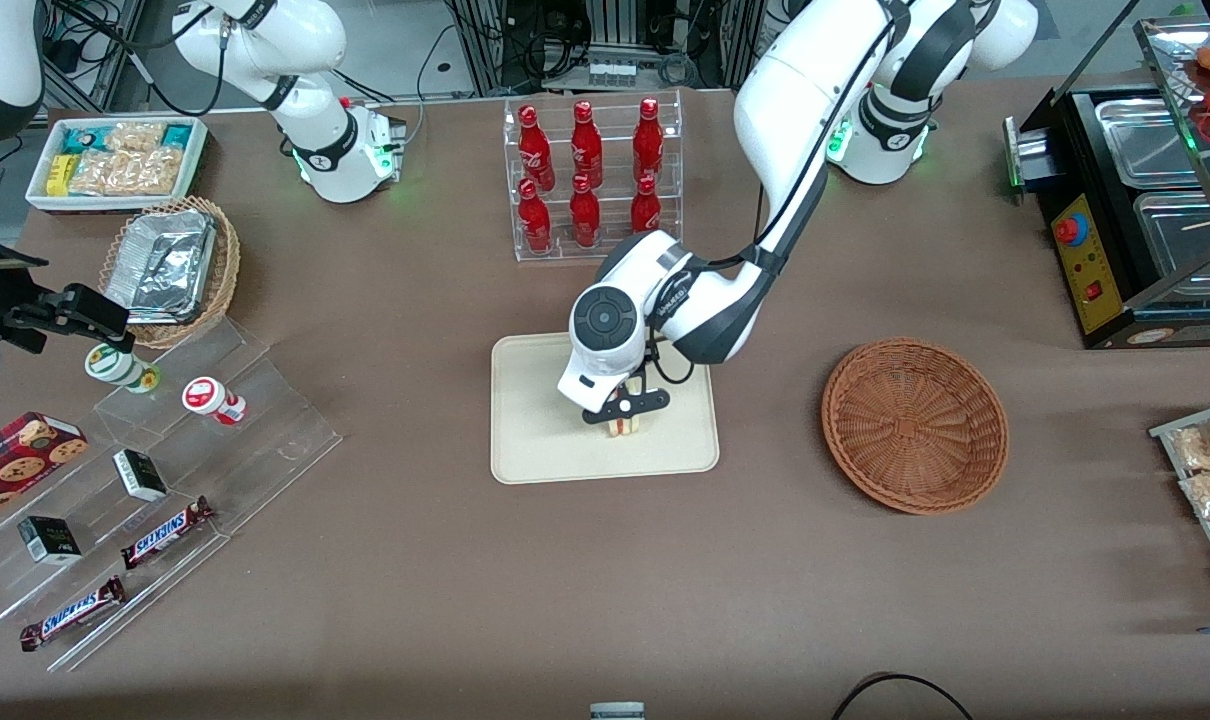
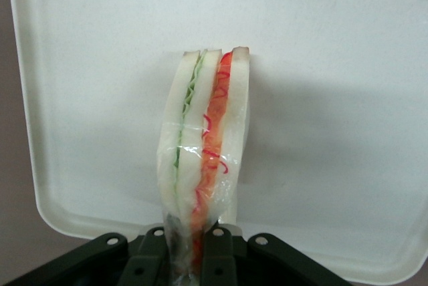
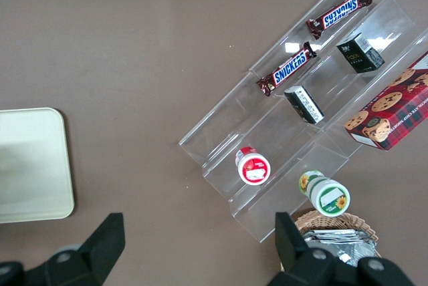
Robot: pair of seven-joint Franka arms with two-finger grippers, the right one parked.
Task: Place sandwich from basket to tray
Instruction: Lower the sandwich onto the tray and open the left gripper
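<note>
Currently the left gripper (image 1: 625, 414) is over the tray (image 1: 535, 450), fingers (image 2: 152, 259) clamped on the plastic-wrapped sandwich (image 2: 204, 139), held edge-up above the tray. Wicker basket (image 1: 915, 425) sits beside the tray, toward the working arm's end.

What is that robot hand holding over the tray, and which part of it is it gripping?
The gripper holds the wrapped sandwich, its fingers pinching one narrow end, over the tray. The basket is empty.
</note>
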